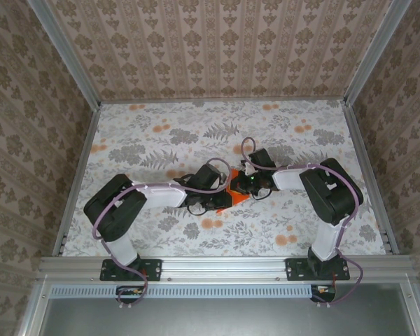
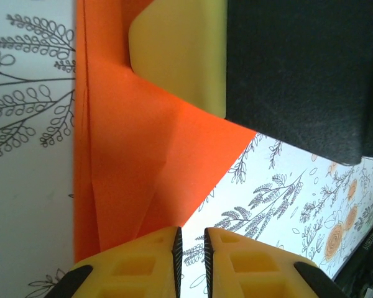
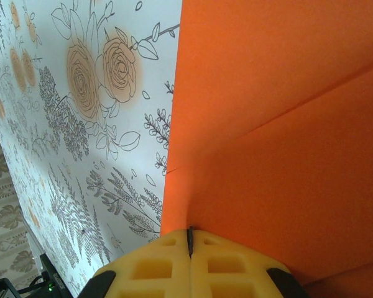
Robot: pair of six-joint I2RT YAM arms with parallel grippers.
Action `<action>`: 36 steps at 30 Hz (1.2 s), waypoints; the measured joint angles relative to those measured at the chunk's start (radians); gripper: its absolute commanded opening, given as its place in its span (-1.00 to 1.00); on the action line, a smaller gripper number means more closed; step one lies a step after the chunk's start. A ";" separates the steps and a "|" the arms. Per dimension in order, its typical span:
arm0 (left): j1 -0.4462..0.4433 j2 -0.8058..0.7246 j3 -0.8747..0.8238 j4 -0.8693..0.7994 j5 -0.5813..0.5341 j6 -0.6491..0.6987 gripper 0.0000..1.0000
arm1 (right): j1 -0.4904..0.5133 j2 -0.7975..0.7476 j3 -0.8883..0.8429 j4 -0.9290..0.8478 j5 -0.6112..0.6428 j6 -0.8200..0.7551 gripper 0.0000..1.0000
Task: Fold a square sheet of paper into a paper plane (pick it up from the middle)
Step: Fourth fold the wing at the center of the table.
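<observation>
Where your two arms meet at mid-table point(image 1: 161, 140), the left gripper point(image 2: 189, 248) sits low by the orange sheet of paper point(image 2: 143, 155), jaws a narrow slit apart, printed tabletop showing between them. The sheet lies flat, creased into angled flaps. Right gripper point(image 3: 189, 239): jaws pressed together over the sheet's edge; possibly pinching a layer, unclear.

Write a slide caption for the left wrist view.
Left gripper, jaws slightly apart, at the creased bright orange paper sheet, the right gripper's yellow finger over it.
</observation>
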 measured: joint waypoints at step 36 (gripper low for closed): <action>0.029 -0.020 -0.102 0.123 -0.068 -0.027 -0.83 | 0.000 0.011 0.012 -0.002 0.000 0.000 -1.00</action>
